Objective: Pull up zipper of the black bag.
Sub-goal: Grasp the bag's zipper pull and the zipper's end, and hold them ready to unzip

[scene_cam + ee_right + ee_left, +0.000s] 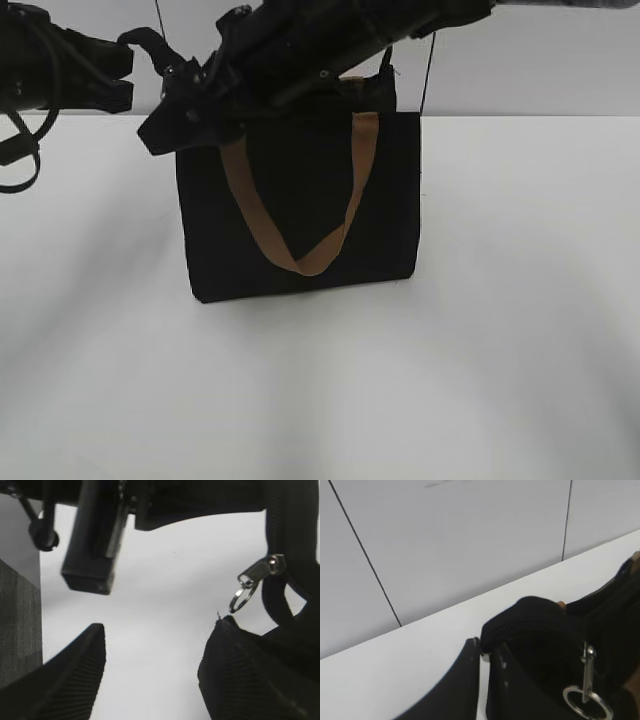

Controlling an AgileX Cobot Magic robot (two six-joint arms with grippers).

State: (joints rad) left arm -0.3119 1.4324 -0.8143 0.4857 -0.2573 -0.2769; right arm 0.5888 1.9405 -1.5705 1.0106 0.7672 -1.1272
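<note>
White tabletop point(520, 330) and pale panelled wall frame our scene. We judge the zipper point(256, 575) light, small and slippery, best pinched at its ring tab; it hangs just right of the right gripper point(150, 665), whose fingers stand wide apart, empty. The black bag point(300, 200) looks soft and likely to sag under any pull. Our left gripper point(482, 652) nips a fold of the bag's fabric near the zipper. Only the exterior and left wrist views show the tan strap point(300, 250); only wrist views show the zipper.
</note>
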